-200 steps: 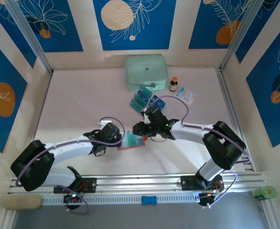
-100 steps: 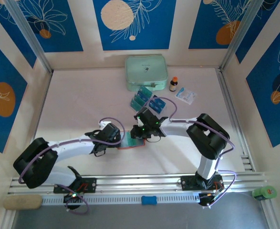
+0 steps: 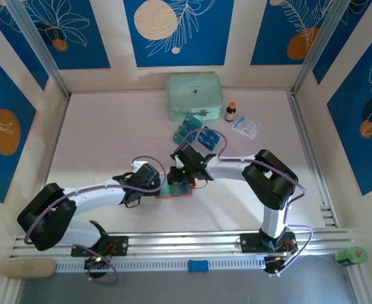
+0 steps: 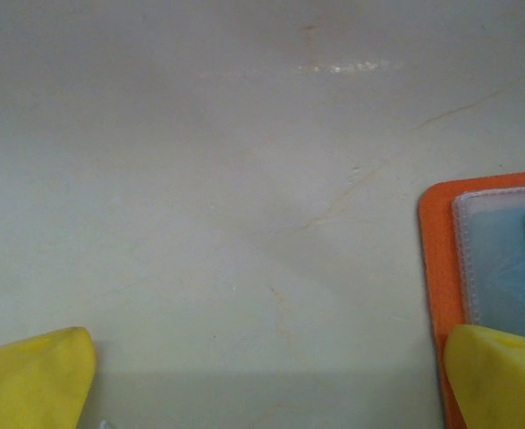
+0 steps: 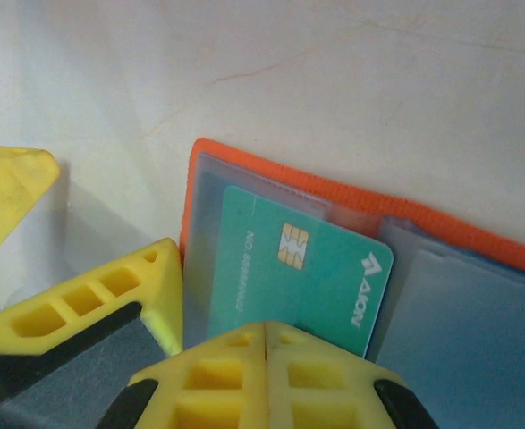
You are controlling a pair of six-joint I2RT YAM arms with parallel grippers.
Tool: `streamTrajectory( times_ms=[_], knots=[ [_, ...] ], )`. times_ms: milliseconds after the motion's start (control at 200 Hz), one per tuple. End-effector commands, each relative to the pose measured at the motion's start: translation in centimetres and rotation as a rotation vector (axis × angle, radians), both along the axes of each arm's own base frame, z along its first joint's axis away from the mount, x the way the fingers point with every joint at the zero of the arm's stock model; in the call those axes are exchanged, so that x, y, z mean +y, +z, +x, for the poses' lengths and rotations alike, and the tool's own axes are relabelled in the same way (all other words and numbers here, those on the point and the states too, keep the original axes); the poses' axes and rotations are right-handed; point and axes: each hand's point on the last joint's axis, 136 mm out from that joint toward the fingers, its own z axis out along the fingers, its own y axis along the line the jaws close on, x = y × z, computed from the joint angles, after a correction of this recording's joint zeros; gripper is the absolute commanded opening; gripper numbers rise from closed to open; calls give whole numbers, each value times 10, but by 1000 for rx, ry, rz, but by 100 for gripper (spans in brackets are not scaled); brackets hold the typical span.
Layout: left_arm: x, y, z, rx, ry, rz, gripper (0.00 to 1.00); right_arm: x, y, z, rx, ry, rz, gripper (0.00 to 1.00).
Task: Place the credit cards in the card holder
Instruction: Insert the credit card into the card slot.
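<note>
The orange card holder (image 3: 178, 192) lies open on the table between both arms. A teal credit card (image 5: 307, 268) with a chip sits partly inside its left clear pocket. My right gripper (image 5: 266, 371) is shut, its fingertips pressed together at the card's near edge, not clamped on it. My left gripper (image 4: 266, 384) is wide open over bare table at the holder's (image 4: 436, 268) left edge, with one yellow finger (image 4: 499, 375) on the holder's corner. That same finger (image 5: 110, 299) shows beside the pocket in the right wrist view. More credit cards (image 3: 189, 130) stand in a clear rack behind.
A mint-green zip case (image 3: 194, 96) sits at the back centre, with a small brown bottle (image 3: 230, 112) and a white-and-blue sachet (image 3: 246, 126) to its right. Tall walls ring the table, and the arms' rail (image 3: 186, 244) runs along the near edge.
My right gripper has moved left and down onto the holder and closed its jaws. The teal card now lies under its tips. The left arm has stayed put.
</note>
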Motion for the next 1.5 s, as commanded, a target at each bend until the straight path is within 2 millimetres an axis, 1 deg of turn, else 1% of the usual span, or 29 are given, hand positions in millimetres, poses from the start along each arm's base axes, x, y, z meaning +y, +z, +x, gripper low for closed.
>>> streamTrajectory(
  times_ms=[0, 120, 320, 595, 790, 1250, 1370, 1495],
  knots=[
    [12, 12, 1, -23, 29, 22, 100, -3, 25, 1, -32, -3, 15, 5],
    [20, 16, 0, -34, 56, 25, 100, -13, 20, 1, -32, -13, -25, 5],
    [27, 7, -3, 1, 71, 47, 100, -17, 6, -1, -23, -12, -70, 5],
    [24, -5, -2, 33, 55, 63, 100, -21, -10, -3, -9, -5, -119, 5],
    [21, -11, -1, 48, 41, 69, 100, -16, -18, -6, 9, 11, -134, 5],
    [18, -12, 0, 43, 33, 64, 100, 6, -18, -12, 30, 46, -112, 4],
    [19, -7, 1, 35, 36, 62, 100, 6, -10, -10, 18, 43, -106, 4],
    [23, 7, 3, 4, 60, 62, 100, -1, 4, -4, -4, 24, -93, 4]
  ],
)
